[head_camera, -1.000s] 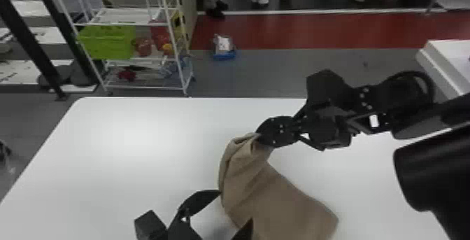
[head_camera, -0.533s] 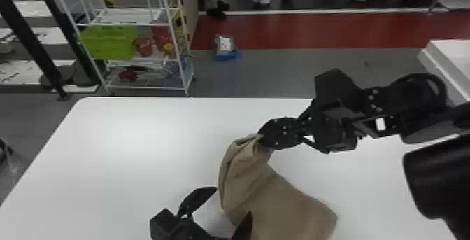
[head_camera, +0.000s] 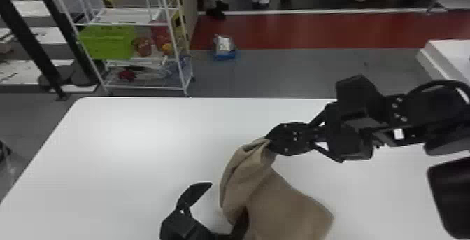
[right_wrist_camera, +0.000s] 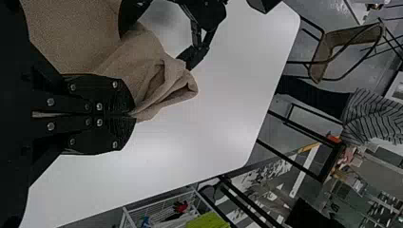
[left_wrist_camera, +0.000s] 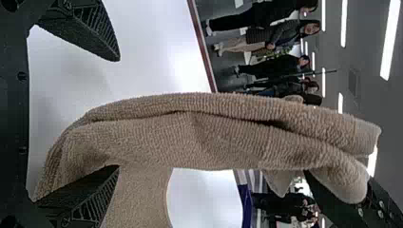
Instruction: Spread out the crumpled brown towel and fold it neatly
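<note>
Gripping a bunched end of the brown towel (head_camera: pixel 286 200), your right gripper (head_camera: pixel 268 140) is clenched tight, its two fingers (right_wrist_camera: pixel 97 133) pressed together on the cloth. You have that end raised above the white table (head_camera: pixel 122 152), with the towel sloping down from it in folds toward your left gripper (head_camera: pixel 228 198) and a flatter part spreading toward the table's near side.

Your left gripper (left_wrist_camera: pixel 118 114) has its fingers (left_wrist_camera: pixel 90 31) spread wide and is not clamped on anything — the folded edge of the towel passes by one finger, while the other stands apart from the cloth. Beyond the table, toward your left, you have a white rack (head_camera: pixel 129 20) holding a green crate (head_camera: pixel 108 43).
</note>
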